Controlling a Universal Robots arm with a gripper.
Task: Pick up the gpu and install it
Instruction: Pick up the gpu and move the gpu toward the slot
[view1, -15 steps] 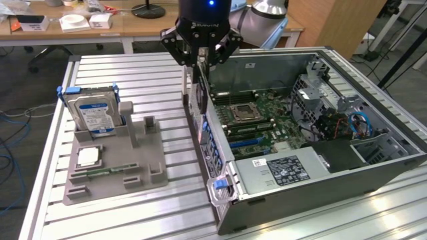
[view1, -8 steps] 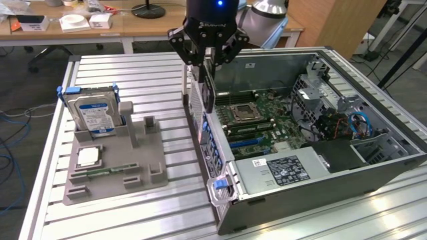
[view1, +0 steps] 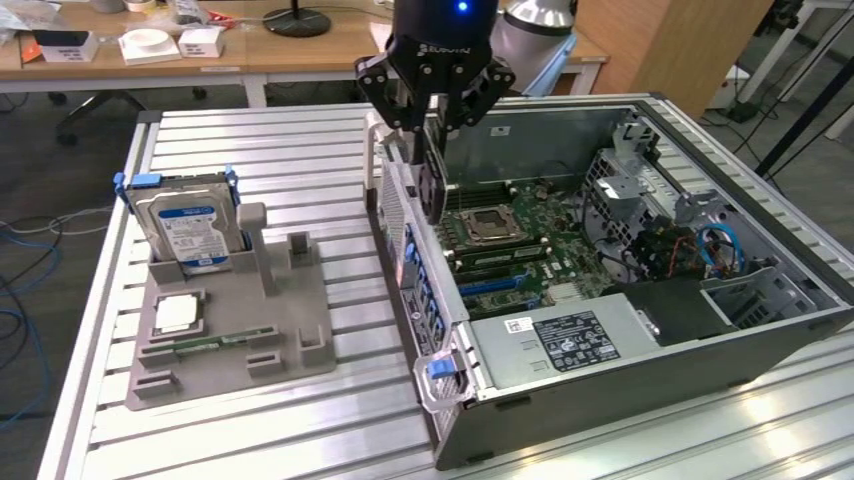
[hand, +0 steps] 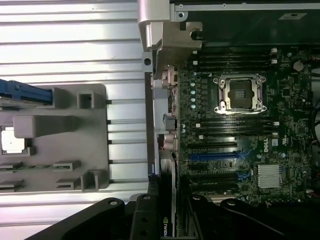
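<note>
Slatted table, grey fixture, open computer case

Work surface: ribbed aluminium table, slats running across, with bright glare on the slats at the near corner toward the exterior view's right. Behind it, a long wooden desk carrying small white boxes and a black round stand base. Wood-panelled cabinet at the far right. Floor dark grey, with blue cables trailing along the exterior view's left. Black chair legs under the desk.
</note>
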